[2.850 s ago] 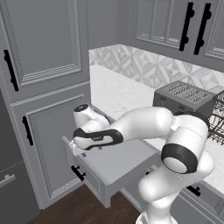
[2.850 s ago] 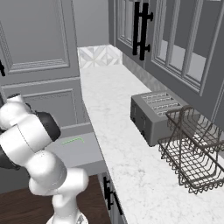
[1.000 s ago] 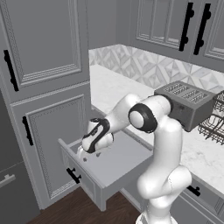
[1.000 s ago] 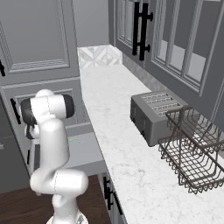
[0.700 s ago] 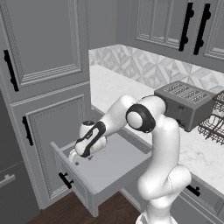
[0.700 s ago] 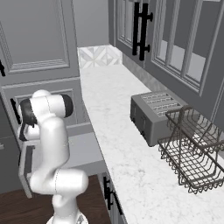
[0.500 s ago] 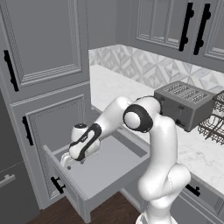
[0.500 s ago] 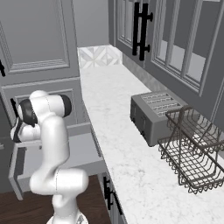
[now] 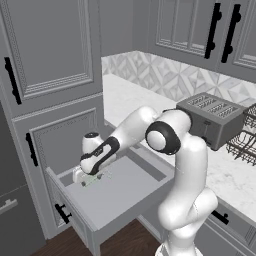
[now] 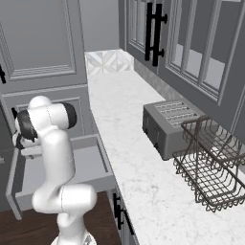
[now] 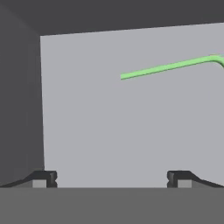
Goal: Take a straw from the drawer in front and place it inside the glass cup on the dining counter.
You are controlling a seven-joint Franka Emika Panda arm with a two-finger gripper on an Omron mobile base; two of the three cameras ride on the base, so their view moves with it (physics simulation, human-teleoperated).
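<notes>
1. The drawer (image 9: 116,199) is seen pulled out from the grey cabinet front, its black bar handle (image 9: 62,214) facing outward at the lower left in the left base view.
2. The gripper (image 9: 83,174) is positioned over the drawer's left inner corner — in the hand view its two fingertips (image 11: 41,178) are set wide apart, and nothing is held between them.
3. The straw (image 11: 168,67) is shown lying flat on the drawer's plain grey floor, ahead of the gripper and clear of both tips; its bent end lies at the right edge of the hand view.
4. In the left base view, the straw is glimpsed as a faint green streak just beside the gripper.
5. On the white marble-look counter (image 10: 129,139) to the right, a toaster (image 10: 171,127) is placed beside a wire dish rack (image 10: 213,160).
</notes>
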